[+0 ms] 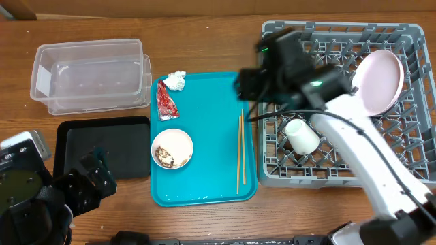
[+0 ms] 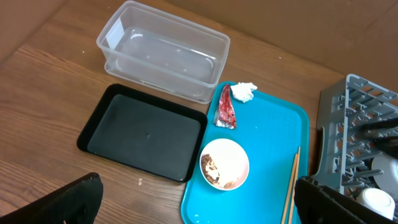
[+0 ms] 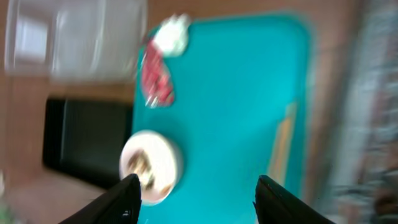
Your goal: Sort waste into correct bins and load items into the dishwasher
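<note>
Found plate (image 1: 381, 82) and cup (image 1: 302, 136) racked in dishwasher (image 1: 327, 178), scrap-filled bowl (image 1: 172, 148), chopsticks (image 1: 240, 153), wrapper (image 1: 165, 101), tissue (image 1: 176, 80) waiting on teal tray (image 1: 211, 122), tub (image 1: 92, 75) and black tray (image 1: 102, 146) unfilled, left hand (image 2: 198, 182) and right hand (image 3: 198, 183) spread, grasping nothing.

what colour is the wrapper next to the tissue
The wrapper is red, crinkled shiny foil. It shows best in the left wrist view.

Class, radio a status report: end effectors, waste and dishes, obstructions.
Left end effector and right end effector open, empty. Wrapper, tissue, bowl, chopsticks on teal tray; plate, cup in rack. Nothing blocking.
</note>
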Controlling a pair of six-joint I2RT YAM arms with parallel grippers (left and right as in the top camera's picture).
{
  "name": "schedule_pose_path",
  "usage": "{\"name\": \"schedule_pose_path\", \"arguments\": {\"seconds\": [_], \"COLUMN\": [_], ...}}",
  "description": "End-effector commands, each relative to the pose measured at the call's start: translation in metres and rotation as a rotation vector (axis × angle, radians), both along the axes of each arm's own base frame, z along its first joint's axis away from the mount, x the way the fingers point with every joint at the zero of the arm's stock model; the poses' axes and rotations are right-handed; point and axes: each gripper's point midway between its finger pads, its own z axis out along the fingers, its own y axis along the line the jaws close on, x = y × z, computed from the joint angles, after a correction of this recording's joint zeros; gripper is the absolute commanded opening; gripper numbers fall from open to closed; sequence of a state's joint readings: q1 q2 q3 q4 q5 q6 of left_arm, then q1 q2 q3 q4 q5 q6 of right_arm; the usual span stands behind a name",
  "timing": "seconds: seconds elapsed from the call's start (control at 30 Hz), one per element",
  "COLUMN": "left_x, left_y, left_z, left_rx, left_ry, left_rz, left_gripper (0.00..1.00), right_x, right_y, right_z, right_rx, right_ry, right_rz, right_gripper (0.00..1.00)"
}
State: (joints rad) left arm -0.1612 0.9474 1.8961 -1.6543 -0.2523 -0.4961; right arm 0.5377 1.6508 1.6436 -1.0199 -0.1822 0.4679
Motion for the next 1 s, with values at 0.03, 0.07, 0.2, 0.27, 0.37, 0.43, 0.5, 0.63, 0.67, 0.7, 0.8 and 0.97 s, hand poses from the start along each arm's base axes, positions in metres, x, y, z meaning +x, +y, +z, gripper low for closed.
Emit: {"name": "schedule_pose_path", "arguments": {"seconds": [0.03, 0.07, 0.2, 0.27, 0.37, 0.43, 0.5, 0.63, 0.67, 0.7, 0.8, 0.97], "left_x": [0.001, 0.001, 0.001, 0.001, 0.001, 0.001, 0.001, 0.001, 0.001, 0.001, 0.001, 0.001], "left_y": [0.004, 0.004, 0.004, 0.004, 0.004, 0.004, 0.004, 0.004, 0.004, 0.004, 0.004, 0.004], "left_z": [0.001, 0.001, 0.001, 0.001, 0.001, 0.001, 0.001, 0.001, 0.001, 0.001, 0.001, 0.001], "left_rx": [0.002, 0.002, 0.002, 0.002, 0.002, 0.002, 0.002, 0.002, 0.002, 0.002, 0.003, 0.002], "left_ry": [-0.005, -0.005, -0.005, -0.005, -0.005, -0.005, -0.005, -0.005, -0.005, -0.005, -0.005, -0.005], "left_rz": [0.027, 0.027, 0.027, 0.027, 0.027, 0.027, 0.027, 0.027, 0.027, 0.027, 0.027, 0.027], "left_gripper": [1.0, 1.0, 1.0, 1.0, 1.0, 1.0, 1.0, 1.0, 1.0, 1.0, 1.0, 1.0], "right_x": [-0.029, -0.031, -0.037, -0.04, -0.046, -0.052, -0.056, -0.067, -0.07, -0.072, -0.075, -0.075], "right_y": [0.056, 0.061, 0.076, 0.085, 0.096, 0.103, 0.107, 0.115, 0.117, 0.119, 0.122, 0.122], "right_z": [-0.054, -0.069, -0.112, -0.129, -0.146, -0.154, -0.162, -0.18, -0.185, -0.186, -0.191, -0.199], "right_rx": [-0.021, -0.055, -0.136, -0.159, -0.18, -0.195, -0.215, -0.218, -0.222, -0.226, -0.238, -0.246], "right_ry": [0.158, 0.18, 0.232, 0.247, 0.246, 0.244, 0.247, 0.292, 0.301, 0.3, 0.297, 0.31], "right_rz": [0.115, 0.101, 0.113, 0.14, 0.193, 0.231, 0.245, 0.275, 0.289, 0.299, 0.31, 0.297], "right_gripper": [0.61, 0.61, 0.61, 0.61, 0.61, 0.62, 0.62, 0.54, 0.48, 0.43, 0.42, 0.42]}}
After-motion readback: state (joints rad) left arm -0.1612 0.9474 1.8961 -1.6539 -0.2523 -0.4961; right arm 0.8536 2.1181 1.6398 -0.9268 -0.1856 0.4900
